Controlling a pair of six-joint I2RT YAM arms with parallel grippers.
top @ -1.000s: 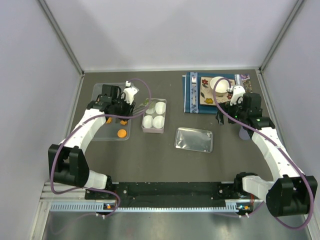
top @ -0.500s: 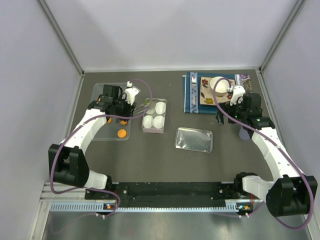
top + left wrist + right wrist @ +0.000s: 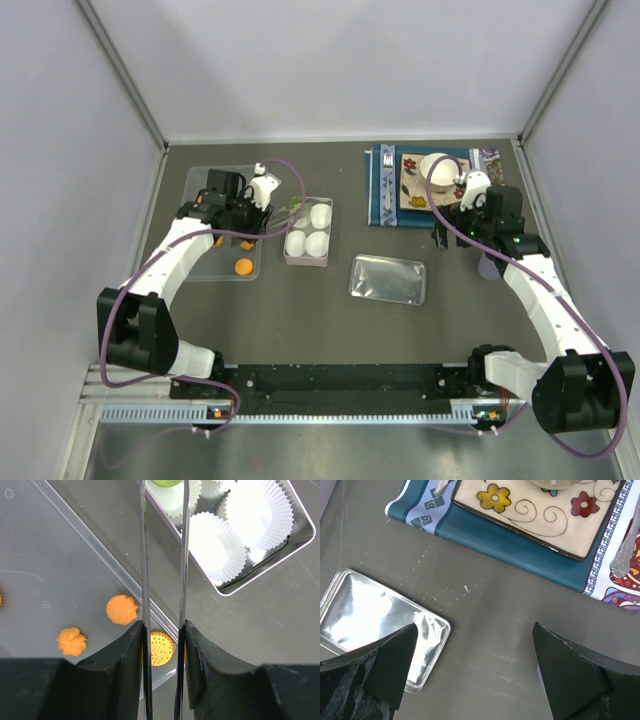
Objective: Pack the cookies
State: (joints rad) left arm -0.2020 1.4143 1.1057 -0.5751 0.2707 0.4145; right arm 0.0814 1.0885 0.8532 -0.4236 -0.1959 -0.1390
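My left gripper is shut on thin metal tongs, whose tips hold a green cookie over the far-left paper cup of the four-cup box. The cookie also shows in the top view, at the box's left edge. Several orange cookies lie on the clear tray under the left gripper. My right gripper is wide open and empty, above bare table between the silver lid and the placemat.
A silver lid lies at mid table, also in the right wrist view. A blue placemat at the back right carries a flowered plate, a white cup and a fork. White walls enclose the table.
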